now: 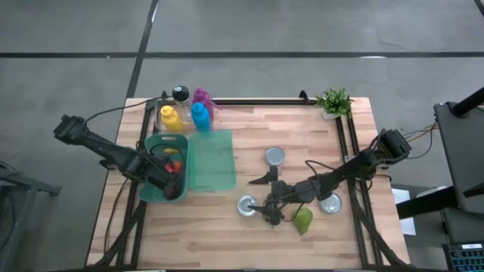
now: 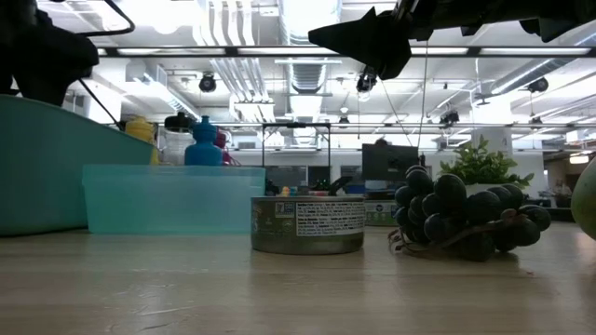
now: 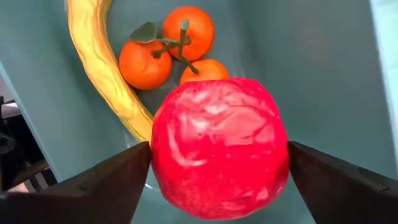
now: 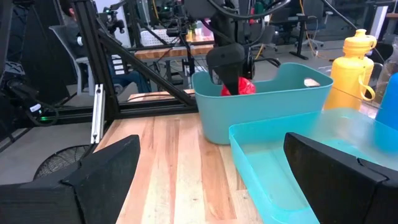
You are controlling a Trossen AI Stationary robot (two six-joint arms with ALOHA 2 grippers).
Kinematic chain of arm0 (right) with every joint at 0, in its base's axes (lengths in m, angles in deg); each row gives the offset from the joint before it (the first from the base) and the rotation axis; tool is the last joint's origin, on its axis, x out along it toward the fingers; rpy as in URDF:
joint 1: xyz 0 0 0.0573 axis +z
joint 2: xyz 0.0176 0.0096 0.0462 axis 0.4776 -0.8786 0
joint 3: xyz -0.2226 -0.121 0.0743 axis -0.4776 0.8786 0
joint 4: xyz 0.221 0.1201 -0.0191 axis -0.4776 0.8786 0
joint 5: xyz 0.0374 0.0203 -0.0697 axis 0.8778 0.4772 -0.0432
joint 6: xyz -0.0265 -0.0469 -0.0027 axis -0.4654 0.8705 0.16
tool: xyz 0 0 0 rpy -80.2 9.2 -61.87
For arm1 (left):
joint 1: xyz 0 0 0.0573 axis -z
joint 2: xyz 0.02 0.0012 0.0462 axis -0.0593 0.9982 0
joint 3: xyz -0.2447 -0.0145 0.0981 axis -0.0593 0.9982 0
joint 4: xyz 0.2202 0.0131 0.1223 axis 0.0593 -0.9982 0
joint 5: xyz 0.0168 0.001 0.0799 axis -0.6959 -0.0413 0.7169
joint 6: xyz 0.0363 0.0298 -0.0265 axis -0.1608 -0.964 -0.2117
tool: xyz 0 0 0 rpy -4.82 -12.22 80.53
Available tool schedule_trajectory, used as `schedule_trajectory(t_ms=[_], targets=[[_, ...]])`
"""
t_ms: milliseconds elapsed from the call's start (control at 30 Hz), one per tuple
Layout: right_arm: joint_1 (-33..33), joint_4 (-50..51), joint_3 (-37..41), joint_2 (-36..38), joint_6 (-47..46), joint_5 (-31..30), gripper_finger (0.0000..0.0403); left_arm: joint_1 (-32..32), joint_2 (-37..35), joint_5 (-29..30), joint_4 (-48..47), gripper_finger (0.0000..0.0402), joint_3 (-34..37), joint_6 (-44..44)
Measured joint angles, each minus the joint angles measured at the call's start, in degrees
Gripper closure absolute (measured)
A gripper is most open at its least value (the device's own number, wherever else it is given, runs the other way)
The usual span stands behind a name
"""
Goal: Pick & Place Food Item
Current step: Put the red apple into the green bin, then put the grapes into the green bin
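A red apple (image 3: 217, 149) sits between the two fingers of my left gripper (image 3: 217, 180), which points down into the teal bin (image 1: 151, 189) at the table's left. Below the apple in the bin lie a banana (image 3: 102, 68) and a cluster of oranges (image 3: 168, 46). The fingers stand wide apart, one at each side of the apple. My right gripper (image 1: 262, 195) hangs level and open above the table's middle, over a dark bunch of grapes (image 2: 456, 219), and holds nothing. A green pear (image 1: 302, 221) lies on the table beside the grapes. My left gripper comes at the apple from above, pointing down, with its fingers (image 3: 106, 186) at the apple's two opposite sides (image 3: 161, 162). Whether the fingers touch the apple I cannot tell. What the apple rests on is hidden by the apple itself.
A clear teal open container stands right of the bin. Three tins (image 1: 274, 156) (image 1: 247, 205) (image 1: 330, 202) stand around the grapes. Bottles (image 1: 189, 115) line the far left edge, and a small plant (image 1: 333, 102) stands at the far right.
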Motion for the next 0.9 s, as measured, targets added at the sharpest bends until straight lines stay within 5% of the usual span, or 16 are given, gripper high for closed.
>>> schedule_trajectory(t_ms=[900], targets=[[0.0, 0.0, 0.0, 0.0, 0.0, 0.0, 0.0006, -0.3, 0.0, 1.3, -3.9, 0.0009, -5.2, -2.7]])
